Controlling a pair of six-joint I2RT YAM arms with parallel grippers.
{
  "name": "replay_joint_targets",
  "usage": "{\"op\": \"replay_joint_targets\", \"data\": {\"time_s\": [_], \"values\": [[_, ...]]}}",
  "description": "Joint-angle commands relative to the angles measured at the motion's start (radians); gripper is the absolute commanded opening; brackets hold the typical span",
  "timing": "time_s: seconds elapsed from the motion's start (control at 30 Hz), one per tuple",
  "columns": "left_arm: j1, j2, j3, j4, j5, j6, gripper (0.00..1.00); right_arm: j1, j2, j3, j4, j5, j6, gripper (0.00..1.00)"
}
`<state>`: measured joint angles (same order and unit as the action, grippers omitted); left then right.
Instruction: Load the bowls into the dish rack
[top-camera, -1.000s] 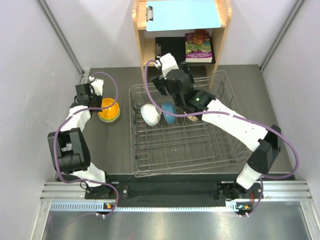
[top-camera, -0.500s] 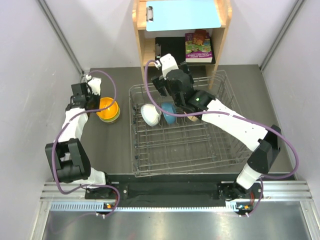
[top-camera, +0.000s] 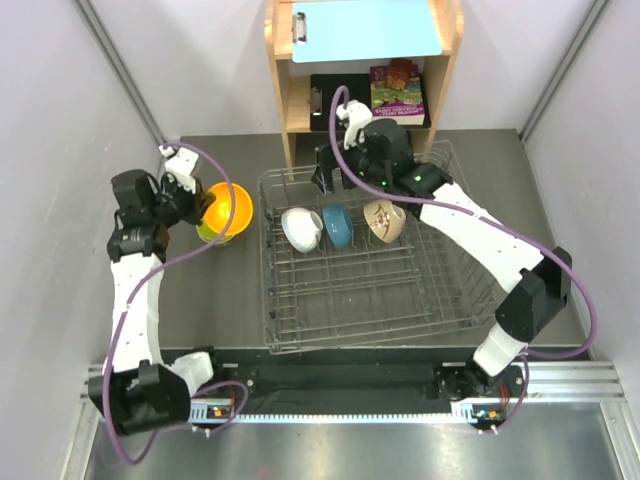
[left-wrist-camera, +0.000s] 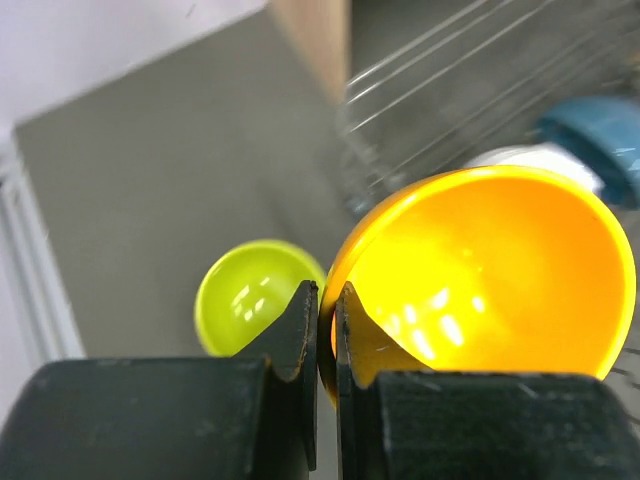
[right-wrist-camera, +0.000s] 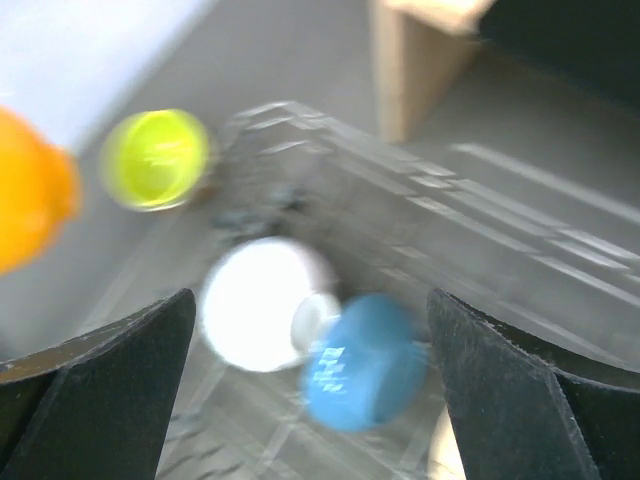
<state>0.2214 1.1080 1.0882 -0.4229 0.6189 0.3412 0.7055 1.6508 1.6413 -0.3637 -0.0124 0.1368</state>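
Note:
The silver wire dish rack (top-camera: 370, 300) stands mid-table. In its back row a white bowl (top-camera: 300, 229), a blue bowl (top-camera: 337, 226) and a beige speckled bowl (top-camera: 383, 221) stand on edge. My left gripper (top-camera: 200, 207) is shut on the rim of the orange bowl (top-camera: 228, 207), lifted left of the rack; it fills the left wrist view (left-wrist-camera: 490, 280). The lime green bowl (left-wrist-camera: 255, 296) sits on the table beneath it. My right gripper (top-camera: 335, 170) is open and empty above the rack's back edge, over the white bowl (right-wrist-camera: 260, 305) and the blue bowl (right-wrist-camera: 365, 360).
A wooden shelf unit (top-camera: 360, 70) with a blue clipboard and books stands behind the rack. Grey walls close in on both sides. The rack's front rows of prongs hold nothing.
My left gripper lifted the orange bowl off the lime green bowl and tilted it up. My right gripper stayed open and came down a little.

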Motion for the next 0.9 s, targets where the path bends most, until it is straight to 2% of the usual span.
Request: {"op": "replay_joint_targets", "data": {"time_s": [0.0,0.1,0.2,0.5,0.67,0.87], "values": [[-0.001,-0.069,0.007,0.009,0.234,-0.027,0.00,-0.024,0.000,-0.034,0.081,-0.484,0.159,0.97],[-0.014,-0.098,0.009,0.022,0.251,-0.053,0.00,-0.023,0.015,-0.050,0.149,-0.650,0.234,0.97],[-0.037,-0.129,-0.004,0.062,0.248,-0.090,0.00,-0.006,0.033,-0.054,0.186,-0.739,0.271,0.98],[-0.114,-0.145,-0.001,0.092,0.209,-0.145,0.00,0.054,0.109,-0.051,0.267,-0.903,0.340,1.00],[-0.214,-0.161,-0.037,0.101,0.136,-0.133,0.00,0.054,0.141,-0.069,0.356,-0.989,0.432,1.00],[-0.246,-0.162,-0.045,0.102,0.139,-0.142,0.00,0.054,0.164,-0.100,0.511,-1.081,0.538,1.00]]}}
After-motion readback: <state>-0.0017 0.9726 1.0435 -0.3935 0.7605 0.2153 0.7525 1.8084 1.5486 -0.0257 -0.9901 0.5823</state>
